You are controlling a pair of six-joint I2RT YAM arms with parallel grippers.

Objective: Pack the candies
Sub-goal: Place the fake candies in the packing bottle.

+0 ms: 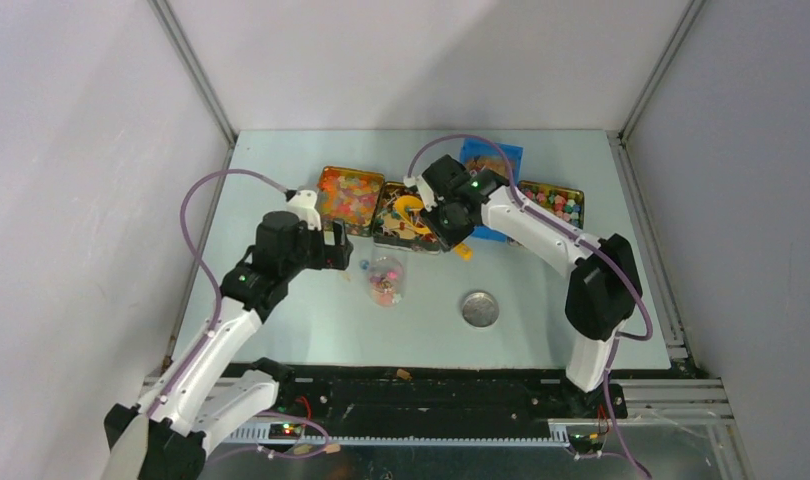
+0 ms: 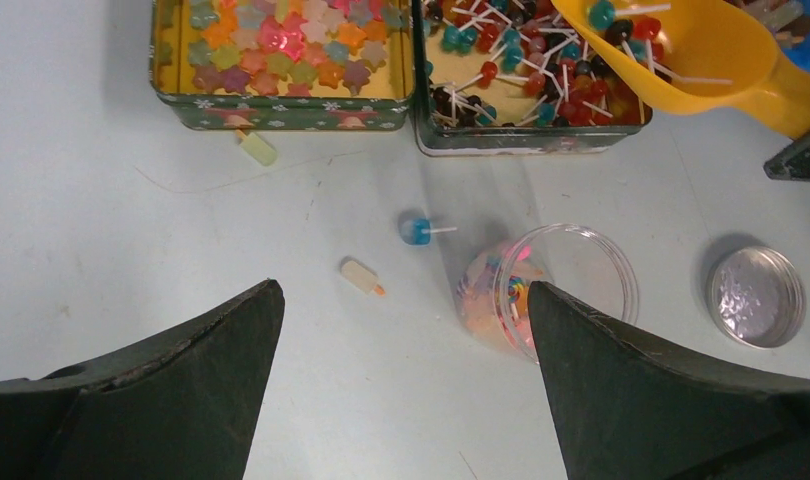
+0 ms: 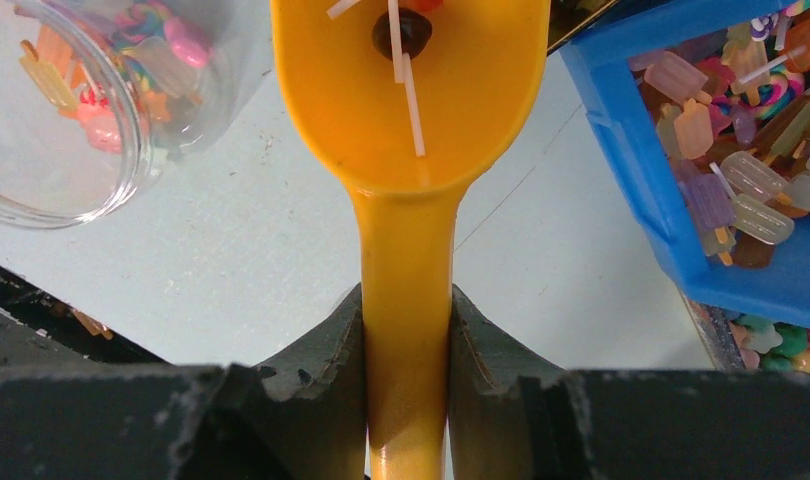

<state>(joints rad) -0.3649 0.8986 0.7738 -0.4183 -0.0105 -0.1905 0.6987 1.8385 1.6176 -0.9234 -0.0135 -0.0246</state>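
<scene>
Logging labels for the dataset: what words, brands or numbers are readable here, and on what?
None readable. The side of the green tin shows only snowflake and star patterns, no letters. The orange scoop, silver lid and clear jar show no markings.

Light is bright and even from above. To the right of my left gripper [image 2: 403, 288] the silver lid [image 2: 757, 296] glares and throws a soft shadow on its left. Between the fingers of my right gripper [image 3: 406, 295] the orange scoop [image 3: 406, 150] looks sharp; the overhead view is softer.
</scene>
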